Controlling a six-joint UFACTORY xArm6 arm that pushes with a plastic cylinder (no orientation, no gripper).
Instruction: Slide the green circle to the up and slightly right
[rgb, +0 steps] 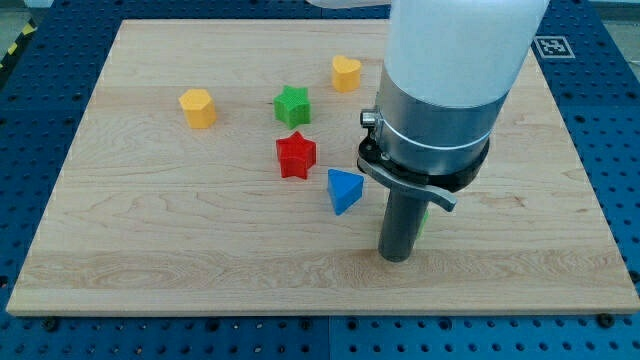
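The green circle (424, 220) is almost wholly hidden behind my rod; only a thin green sliver shows at the rod's right side. My tip (397, 258) rests on the wooden board (150, 250), right of centre near the view's bottom, directly in front of that green sliver. I cannot tell whether the tip touches the block. The arm's large white and grey body covers the board above the tip.
A blue triangle (344, 190) lies just left of the rod. A red star (296, 155) sits up and left of it, with a green star (292, 105) above. A yellow heart (346, 73) and a yellow block (198, 108) lie toward the top.
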